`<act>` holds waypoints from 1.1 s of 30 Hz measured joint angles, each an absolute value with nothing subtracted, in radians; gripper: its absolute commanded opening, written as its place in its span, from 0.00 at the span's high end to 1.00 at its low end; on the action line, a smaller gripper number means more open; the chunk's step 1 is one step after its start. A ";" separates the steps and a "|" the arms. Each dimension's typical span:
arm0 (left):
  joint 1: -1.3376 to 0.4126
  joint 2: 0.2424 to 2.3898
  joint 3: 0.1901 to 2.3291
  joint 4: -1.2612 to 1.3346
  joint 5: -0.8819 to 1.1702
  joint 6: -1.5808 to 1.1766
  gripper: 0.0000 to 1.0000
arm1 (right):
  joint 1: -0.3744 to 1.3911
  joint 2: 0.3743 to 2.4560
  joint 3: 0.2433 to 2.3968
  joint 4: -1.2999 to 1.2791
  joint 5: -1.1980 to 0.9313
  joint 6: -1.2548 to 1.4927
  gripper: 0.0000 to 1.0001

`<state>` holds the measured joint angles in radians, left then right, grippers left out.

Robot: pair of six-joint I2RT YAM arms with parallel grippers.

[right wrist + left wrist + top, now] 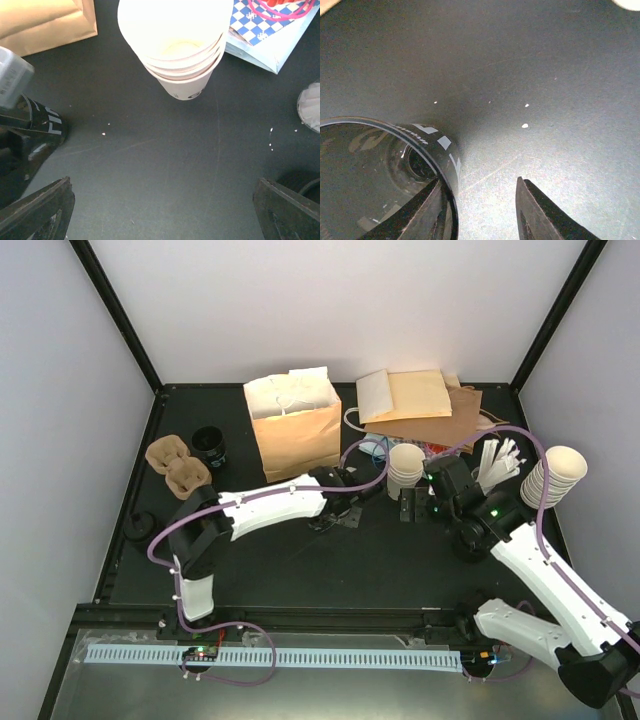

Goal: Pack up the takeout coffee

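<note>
Left end effector (pixel 479 182) parted beside black round tub (pixel 380 165), probably letting go; right end effector (pixel 162 182) wide apart, empty, by cup stack (pixel 180 45), likely on standby; lidded coffee nowhere in view, maybe inside paper bag (pixel 295 435).

Cup stack (pixel 405 472) stands right of paper bag (pixel 294 430), trays (pixel 178 465) left.

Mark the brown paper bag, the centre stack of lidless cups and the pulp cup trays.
brown paper bag (pixel 295 440): top view, front face.
centre stack of lidless cups (pixel 175 30): right wrist view, top cup's inner wall.
pulp cup trays (pixel 187 476): top view, a well of the nearer tray.
</note>
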<state>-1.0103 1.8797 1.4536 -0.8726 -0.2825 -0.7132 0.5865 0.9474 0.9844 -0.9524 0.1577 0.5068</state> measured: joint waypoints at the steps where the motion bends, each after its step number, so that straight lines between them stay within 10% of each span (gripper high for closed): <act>1: -1.010 1.873 1.460 -0.880 -0.282 -0.710 0.53 | 0.587 0.952 0.985 -0.957 0.157 0.507 0.00; 14: -0.957 1.439 1.405 -0.825 -0.234 -0.619 0.12 | 0.587 1.091 1.115 -1.150 0.253 0.646 0.00; 23: -0.801 1.094 0.999 -0.654 -0.106 -0.575 0.07 | 0.491 1.034 0.956 -1.152 0.232 0.744 0.01; 30: -0.722 0.996 0.926 -0.615 -0.042 -0.527 0.07 | 0.249 1.039 0.883 -1.073 0.176 0.716 0.44; 33: -0.697 0.973 0.918 -0.616 -0.032 -0.505 0.07 | 0.192 1.051 0.872 -1.030 0.148 0.712 0.45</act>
